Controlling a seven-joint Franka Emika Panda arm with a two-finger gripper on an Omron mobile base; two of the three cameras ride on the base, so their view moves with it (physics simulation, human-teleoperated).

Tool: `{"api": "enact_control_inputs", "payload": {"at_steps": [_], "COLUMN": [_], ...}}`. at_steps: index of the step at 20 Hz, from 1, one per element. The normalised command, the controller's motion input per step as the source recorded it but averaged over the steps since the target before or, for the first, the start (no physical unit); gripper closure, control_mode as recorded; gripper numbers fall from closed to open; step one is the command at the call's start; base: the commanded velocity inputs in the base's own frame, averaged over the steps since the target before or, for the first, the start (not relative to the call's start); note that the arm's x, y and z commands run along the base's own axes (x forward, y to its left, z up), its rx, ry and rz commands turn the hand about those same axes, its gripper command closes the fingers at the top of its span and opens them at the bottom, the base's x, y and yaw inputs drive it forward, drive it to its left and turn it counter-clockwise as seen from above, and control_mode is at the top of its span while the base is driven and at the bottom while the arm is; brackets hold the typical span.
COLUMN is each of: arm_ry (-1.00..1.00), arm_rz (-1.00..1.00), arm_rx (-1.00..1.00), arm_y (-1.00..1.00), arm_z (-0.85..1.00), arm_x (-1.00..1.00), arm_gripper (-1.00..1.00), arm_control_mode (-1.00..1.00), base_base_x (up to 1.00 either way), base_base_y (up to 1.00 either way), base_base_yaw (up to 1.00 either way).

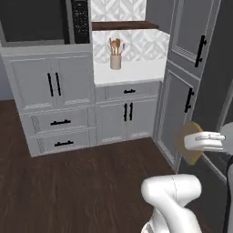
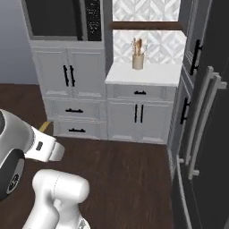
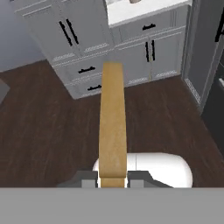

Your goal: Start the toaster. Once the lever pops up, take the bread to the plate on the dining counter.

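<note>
The fingers (image 3: 113,178) are clamped on the bread (image 3: 112,131). One dark finger tip sits on each flat side of the slice, down at its near end. In the hand view the bread is seen edge-on, so it looks like a long tan strip that runs straight out from the fingers. Its crust edge faces us.

In the left base view the bread (image 1: 195,152) peeks out as a tan round-cornered shape behind the white hand (image 1: 205,142). It is up in the air, off the floor, and touches nothing but the fingers. In the right base view just a small tan corner of the bread (image 2: 44,127) shows past the white arm.

Under the fingers is a dark brown wood floor (image 1: 82,182). Out past the tip of the bread stand grey cabinets (image 1: 54,91) with black handles. There are doors on top and drawers below.

Farther beyond the fingers, a white countertop (image 1: 129,72) sits on top of the lower cabinets. On it stands a tan jar of wooden spoons (image 1: 115,54), well away from the bread. Behind the jar is a wall of white patterned tiles (image 1: 136,43).

Above the taller cabinets there is a dark microwave (image 1: 41,20). Off to one side of the fingers are tall grey doors (image 1: 191,59) with long black handles.
</note>
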Motion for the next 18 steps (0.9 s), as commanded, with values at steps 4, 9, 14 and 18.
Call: {"api": "enact_control_inputs", "payload": {"at_steps": [4, 9, 14, 18], "arm_ry": [0.0, 0.0, 0.0, 0.0], "arm_rz": [0.0, 0.0, 0.0, 0.0], "arm_rx": [0.0, 0.0, 0.0, 0.0], "arm_y": [0.0, 0.0, 0.0, 0.0], "arm_z": [0.0, 0.0, 0.0, 0.0], "arm_x": [0.0, 0.0, 0.0, 0.0], "arm_gripper": [1.0, 1.0, 1.0, 1.0], "arm_control_mode": [1.0, 1.0, 1.0, 1.0], "base_base_x": [-0.01, 0.78, 1.0, 1.0], "base_base_y": [0.01, 0.56, 0.98, 1.0], "base_base_yaw": [1.0, 0.59, 0.3, 0.3]}}
